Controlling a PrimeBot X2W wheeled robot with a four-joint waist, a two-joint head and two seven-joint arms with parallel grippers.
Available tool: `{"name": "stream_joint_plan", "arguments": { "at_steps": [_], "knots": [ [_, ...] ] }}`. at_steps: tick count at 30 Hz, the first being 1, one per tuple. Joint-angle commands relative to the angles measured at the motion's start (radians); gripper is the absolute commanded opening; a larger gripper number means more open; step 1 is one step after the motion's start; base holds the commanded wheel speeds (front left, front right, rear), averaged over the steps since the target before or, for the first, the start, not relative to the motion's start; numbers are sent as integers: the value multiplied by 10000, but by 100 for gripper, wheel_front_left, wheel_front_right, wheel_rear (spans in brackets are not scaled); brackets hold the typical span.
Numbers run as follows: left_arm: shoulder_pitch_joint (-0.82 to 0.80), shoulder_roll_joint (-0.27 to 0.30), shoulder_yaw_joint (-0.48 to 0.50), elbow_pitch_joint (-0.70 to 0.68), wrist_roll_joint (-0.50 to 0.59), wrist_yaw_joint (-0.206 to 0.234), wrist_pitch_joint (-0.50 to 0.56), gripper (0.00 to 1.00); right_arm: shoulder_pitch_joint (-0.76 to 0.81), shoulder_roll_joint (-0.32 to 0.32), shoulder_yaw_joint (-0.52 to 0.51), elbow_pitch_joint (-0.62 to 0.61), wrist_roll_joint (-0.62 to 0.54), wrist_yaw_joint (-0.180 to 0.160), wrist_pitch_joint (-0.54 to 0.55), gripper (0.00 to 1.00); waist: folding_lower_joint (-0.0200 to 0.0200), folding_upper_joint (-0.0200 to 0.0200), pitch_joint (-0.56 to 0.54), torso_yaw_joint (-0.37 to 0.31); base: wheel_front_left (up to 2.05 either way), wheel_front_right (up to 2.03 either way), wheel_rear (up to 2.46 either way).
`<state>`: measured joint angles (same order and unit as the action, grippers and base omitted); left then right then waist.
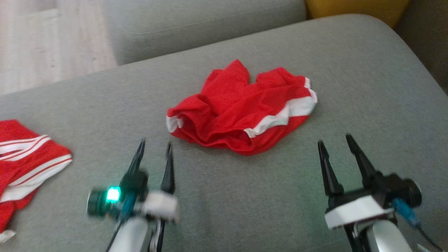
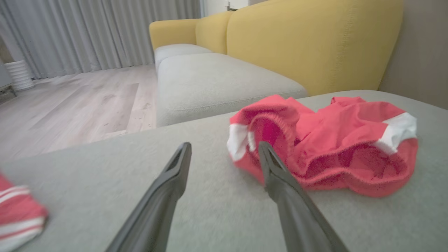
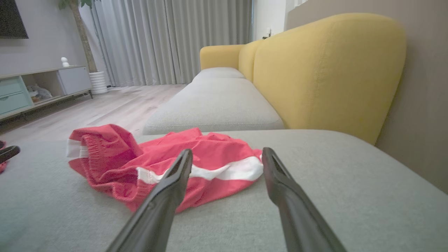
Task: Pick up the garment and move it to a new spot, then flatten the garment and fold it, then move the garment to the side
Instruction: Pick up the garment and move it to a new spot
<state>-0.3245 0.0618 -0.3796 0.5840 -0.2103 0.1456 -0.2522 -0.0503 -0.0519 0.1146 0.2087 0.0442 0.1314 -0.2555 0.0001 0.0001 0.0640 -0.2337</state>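
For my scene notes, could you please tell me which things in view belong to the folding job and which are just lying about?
Job in hand: crumpled red garment, grey cushion under it, left claw, right claw, both open.
Lying about: striped red garment at the far left, yellow sofa back, curtains, wooden floor.

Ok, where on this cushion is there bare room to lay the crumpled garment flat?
Widest bare patch: right of the crumpled garment, out to the cushion rim. Also free: the strip between left gripper and right gripper, and the stretch between the crumpled garment and the striped garment. Crowded at the left edge, where that one lies.
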Motion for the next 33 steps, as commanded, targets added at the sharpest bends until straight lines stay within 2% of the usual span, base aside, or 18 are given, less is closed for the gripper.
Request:
{"name": "stream_joint_plan", "arguments": {
  "at_steps": [1,5,9,13,19,33],
  "knots": [
    [424,111,581,-842,64,188,-92,100,49,16,175,-217,61,-7,-63,100,-1,-1,-322,459,0,0,0],
    [1968,-27,1124,-2570,-32,92,-93,100,398,16,49,-191,266,-7,-63,100,-1,-1,-690,1122,0,0,0],
    [3185,-99,1629,-4114,79,293,-94,100,749,16,252,-216,366,-7,-63,100,-1,-1,-1101,1614,0,0,0],
    [4035,-111,1546,-5173,274,504,-94,100,1148,16,240,-205,313,-7,-63,100,-1,-1,-1489,2011,0,0,0],
    [4757,-114,1341,-5488,632,694,-94,100,1480,16,220,-218,327,-7,-63,100,-1,-1,-1820,2211,0,0,0],
    [4998,-115,1286,-5324,665,663,-95,100,1501,16,213,-225,246,-7,-63,100,-1,-1,-1835,2211,0,0,0]
  ]
}}
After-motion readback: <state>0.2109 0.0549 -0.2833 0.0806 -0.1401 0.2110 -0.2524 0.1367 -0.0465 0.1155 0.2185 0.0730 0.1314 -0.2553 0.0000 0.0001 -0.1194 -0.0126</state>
